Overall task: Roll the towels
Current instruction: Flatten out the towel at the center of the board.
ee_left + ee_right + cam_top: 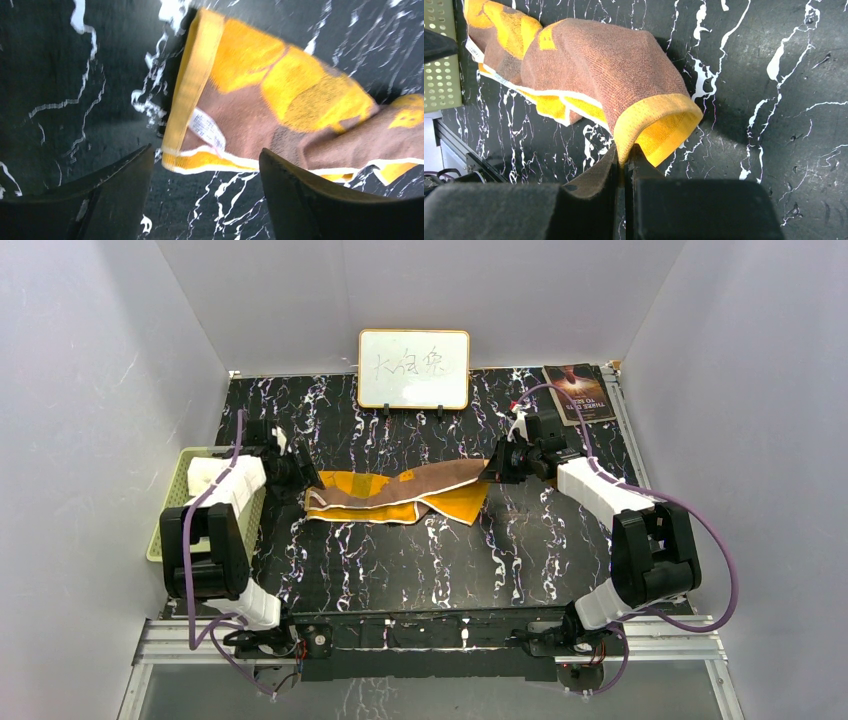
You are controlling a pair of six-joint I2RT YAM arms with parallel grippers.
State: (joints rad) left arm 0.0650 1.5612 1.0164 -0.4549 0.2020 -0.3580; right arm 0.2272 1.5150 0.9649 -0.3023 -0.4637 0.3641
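Observation:
The orange-and-dark-brown cloth (400, 495) lies stretched left to right across the middle of the black marble table. My right gripper (493, 468) is shut on its right end. In the right wrist view the fingers (625, 155) pinch the orange hem, and the cloth (599, 65) arches up from the table. My left gripper (308, 483) is open and empty at the cloth's left end. In the left wrist view the gripper (205, 167) has its jaws wide apart, and the cloth's folded corner with a white label (210, 130) lies just ahead of them. The cream-beige towel is in the basket at the left.
A pale green slotted basket (170, 525) stands at the table's left edge under my left arm; it also shows in the right wrist view (441, 65). A small whiteboard (413, 368) stands at the back centre. A dark booklet (579, 392) lies at the back right. White walls enclose the table.

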